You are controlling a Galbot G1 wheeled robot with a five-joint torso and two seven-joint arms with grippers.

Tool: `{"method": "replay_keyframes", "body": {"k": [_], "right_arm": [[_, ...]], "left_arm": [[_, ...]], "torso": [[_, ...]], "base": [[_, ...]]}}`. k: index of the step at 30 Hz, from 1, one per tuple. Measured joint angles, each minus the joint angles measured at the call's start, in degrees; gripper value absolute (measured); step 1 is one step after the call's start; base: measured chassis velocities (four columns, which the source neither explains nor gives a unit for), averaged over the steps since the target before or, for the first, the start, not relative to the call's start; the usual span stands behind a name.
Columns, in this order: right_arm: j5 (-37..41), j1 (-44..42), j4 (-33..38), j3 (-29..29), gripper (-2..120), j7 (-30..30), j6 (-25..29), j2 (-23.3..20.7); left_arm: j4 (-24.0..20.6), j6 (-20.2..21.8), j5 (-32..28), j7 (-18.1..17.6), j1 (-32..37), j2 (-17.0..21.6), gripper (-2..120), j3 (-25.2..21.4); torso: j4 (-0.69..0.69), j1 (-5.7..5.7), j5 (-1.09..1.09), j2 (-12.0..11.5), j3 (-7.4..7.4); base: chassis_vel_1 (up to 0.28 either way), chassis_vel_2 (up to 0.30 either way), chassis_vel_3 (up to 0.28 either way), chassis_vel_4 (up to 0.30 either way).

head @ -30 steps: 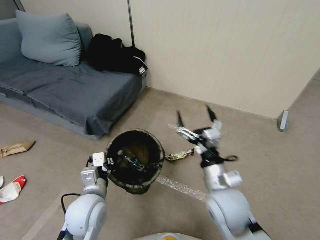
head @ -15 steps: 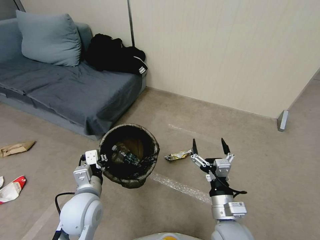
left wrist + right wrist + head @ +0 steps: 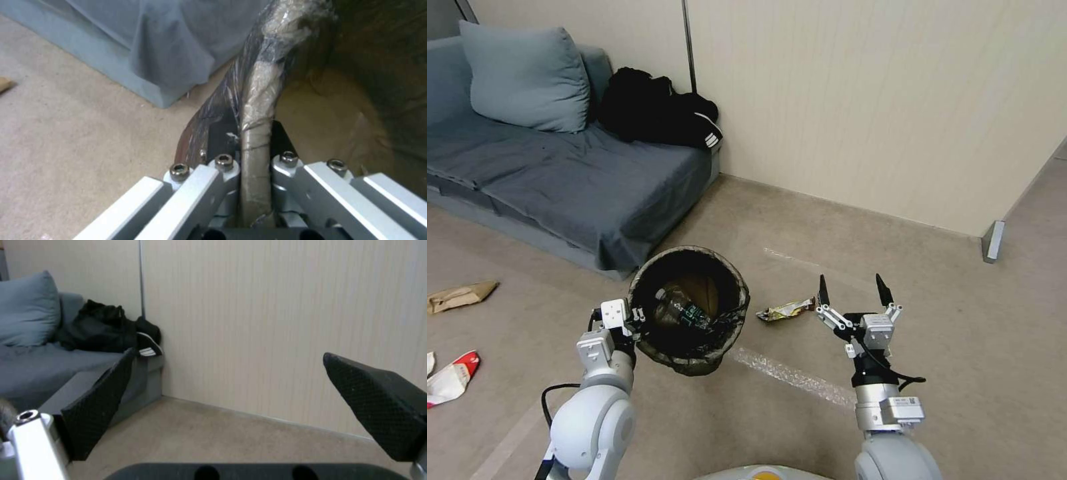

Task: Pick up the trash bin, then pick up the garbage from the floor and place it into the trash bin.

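The trash bin (image 3: 688, 310) is held above the floor, its rim clamped by the left pincer (image 3: 635, 319) (a bottle is seen inside). To the right of the bin, a gold wrapper (image 3: 786, 309) is left on the floor, and just beyond it the right pincer (image 3: 854, 291) is held with fingers wide apart.

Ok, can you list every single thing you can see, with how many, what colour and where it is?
bin: one, dark bag over the rim, held up off the floor, in front of the sofa
bottle: one, clear, inside the bin
foil wrapper: one, gold-yellow, on the floor between the bin and the right pincer
paper bag: one, brown, crumpled, on the floor far left
red-and-white wrapper: one, floor at the left edge
sofa: one, grey-blue, against the wall
cushion: one, grey-blue, on the sofa
clothes heap: one, black, on the sofa's end by the wall
left pincer: shut on the bin's rim
right pincer: open, raised above the floor, beside the foil wrapper
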Motion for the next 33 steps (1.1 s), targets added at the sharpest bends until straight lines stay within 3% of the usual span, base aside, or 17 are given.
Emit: {"method": "replay_keyframes", "body": {"k": [33], "right_arm": [[-0.54,1.43,-1.62,0.48,100,-0.90,2.63,0.22]], "left_arm": [[1.21,-2.44,0.71,0.84,-0.67,-0.38,0,0.37]], "torso": [[-0.01,0.00,0.00,0.00,0.00]], "base": [[0.055,0.052,0.057,0.055]]}}
